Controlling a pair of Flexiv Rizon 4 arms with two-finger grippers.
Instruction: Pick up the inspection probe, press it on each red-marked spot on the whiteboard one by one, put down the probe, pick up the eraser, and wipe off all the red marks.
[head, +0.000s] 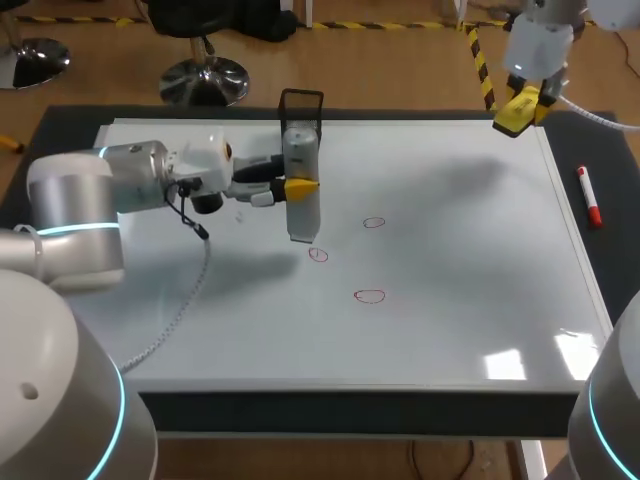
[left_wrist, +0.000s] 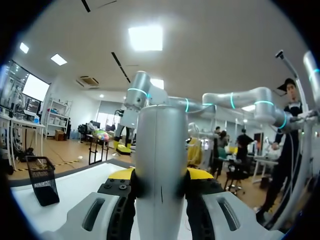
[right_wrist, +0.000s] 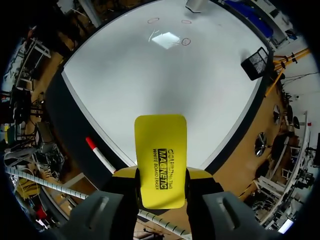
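The inspection probe (head: 301, 205), a smooth pale grey cylinder, stands upright over the large white rectangular whiteboard (head: 450, 300), a little to my left of the board's middle. My left arm comes in low and nearly level across the whiteboard's left side, wrist turned so that my left gripper (head: 302, 186) points along the board. Its yellow-tipped fingers clamp the probe from both sides at about mid-height, and in the left wrist view the cylinder fills the gap between them. The probe's lower end sits just beside the nearest of the three small red marks (head: 318, 255) drawn near the whiteboard's middle. I cannot tell whether it touches the surface. My right arm hangs from above at the whiteboard's far right corner, with my right gripper (right_wrist: 161, 176) pointing down. It is closed on a flat yellow rectangular eraser (right_wrist: 161, 160), one finger on each long edge. The eraser's face carries a block of black lettering, the only writing I can see on the rig. A black wire-mesh holder (head: 301, 105) stands at the whiteboard's far edge, behind the probe. A red and white marker pen (head: 590, 197) lies on the dark surround just off the whiteboard's right edge.
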